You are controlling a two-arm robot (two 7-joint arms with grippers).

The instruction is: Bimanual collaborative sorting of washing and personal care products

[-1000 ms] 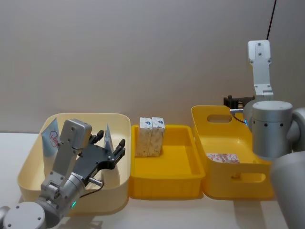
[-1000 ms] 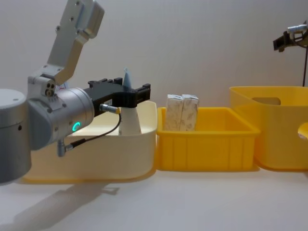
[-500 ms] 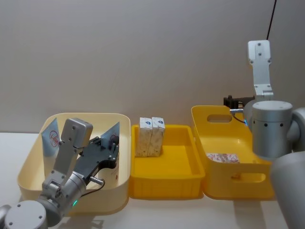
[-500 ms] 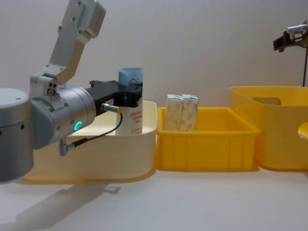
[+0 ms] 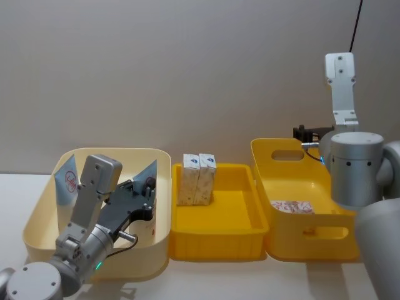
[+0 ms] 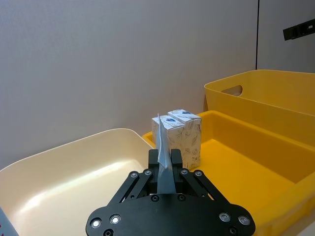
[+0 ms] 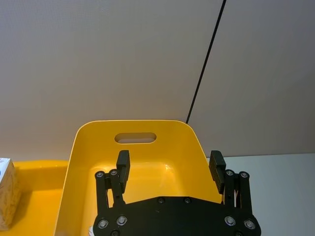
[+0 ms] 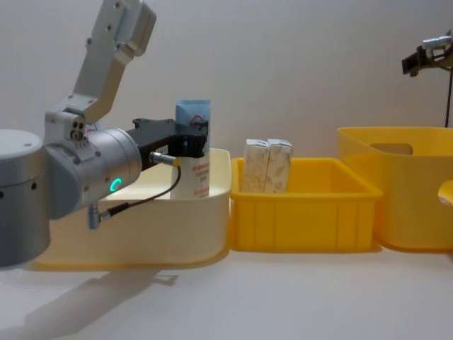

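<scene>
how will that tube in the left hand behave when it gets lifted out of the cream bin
Probably soft: the left hand pinches the tube below its flat blue crimped end, so it may flex or swing. Tall and slim, it could tip if released upright in the cream bin. Right hand idles by the yellow tub.

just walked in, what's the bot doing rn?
The left gripper is shut on a squeeze tube that stands upright in the cream bin. A second tube leans at that bin's far left side. Two white cartons stand side by side in the middle yellow tray. The right gripper hangs open high above the tall yellow bin, which holds a flat packet.
</scene>
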